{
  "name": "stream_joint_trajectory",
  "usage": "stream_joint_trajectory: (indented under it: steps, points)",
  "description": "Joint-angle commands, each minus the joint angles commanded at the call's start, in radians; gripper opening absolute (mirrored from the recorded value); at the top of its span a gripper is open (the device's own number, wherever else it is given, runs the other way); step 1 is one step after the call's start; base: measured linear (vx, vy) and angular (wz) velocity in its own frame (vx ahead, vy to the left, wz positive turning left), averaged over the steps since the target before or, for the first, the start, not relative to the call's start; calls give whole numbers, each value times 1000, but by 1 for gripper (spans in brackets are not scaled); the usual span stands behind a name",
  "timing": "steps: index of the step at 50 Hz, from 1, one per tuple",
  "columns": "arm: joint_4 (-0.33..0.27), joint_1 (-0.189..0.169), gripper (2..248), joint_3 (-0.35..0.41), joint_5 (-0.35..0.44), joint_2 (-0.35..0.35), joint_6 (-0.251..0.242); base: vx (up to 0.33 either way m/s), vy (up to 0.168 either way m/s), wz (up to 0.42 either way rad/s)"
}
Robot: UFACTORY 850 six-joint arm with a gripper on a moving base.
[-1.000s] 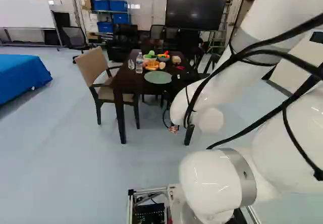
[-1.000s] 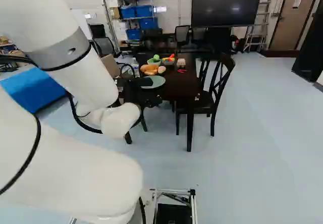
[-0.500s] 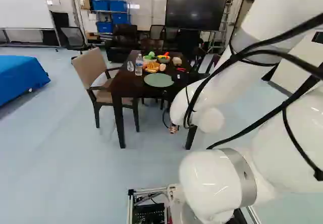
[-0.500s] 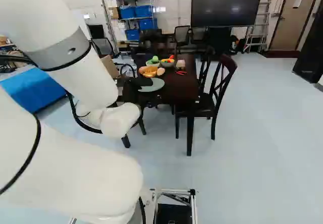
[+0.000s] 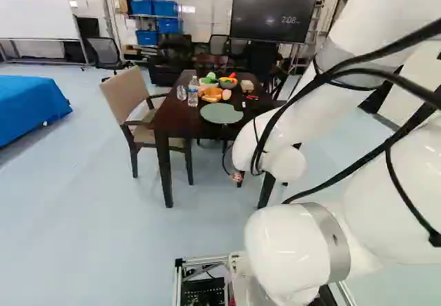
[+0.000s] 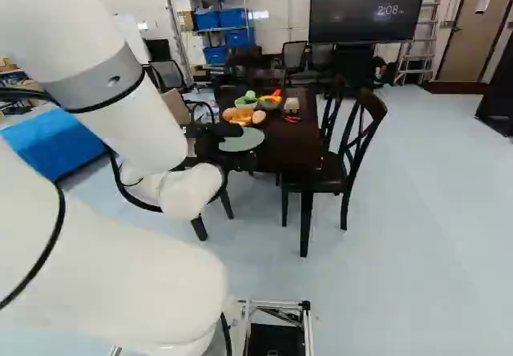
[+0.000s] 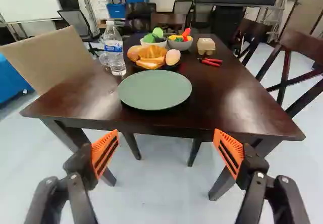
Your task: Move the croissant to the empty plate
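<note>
In the right base view my gripper (image 6: 216, 135) reaches toward the table's near side, partly hidden by the arm. The wrist view shows the gripper (image 7: 167, 152) open and empty, its orange pads wide apart short of the table edge. Ahead of it the empty green plate (image 7: 155, 90) lies near that edge. Just beyond the plate, the golden croissant (image 7: 151, 54) rests among other bread-like items on a dark dish (image 7: 175, 66). The plate (image 5: 221, 113) and croissant (image 5: 213, 94) also show in the left base view.
A water bottle (image 7: 114, 49) stands beside the dish. Behind are two bowls of toy food (image 7: 180, 43), an egg carton (image 7: 206, 46) and red pliers (image 7: 210, 61). Chairs flank the dark table (image 7: 227, 100): a tan one (image 5: 127, 94) and a dark one (image 6: 353, 151).
The base has moved closer to the table and turned slightly left, shifting the scene rightward in both base views. The arm holds its pose against its lowest joint.
</note>
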Motion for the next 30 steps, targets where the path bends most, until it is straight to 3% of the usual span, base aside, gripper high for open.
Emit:
stream_joint_trajectory:
  steps: [10, 30]
  points:
    - [0, 0, 247, 0, 0, 0, 0, 108, 29, 133]
    - [0, 0, 247, 0, 0, 0, 0, 94, 3, 0]
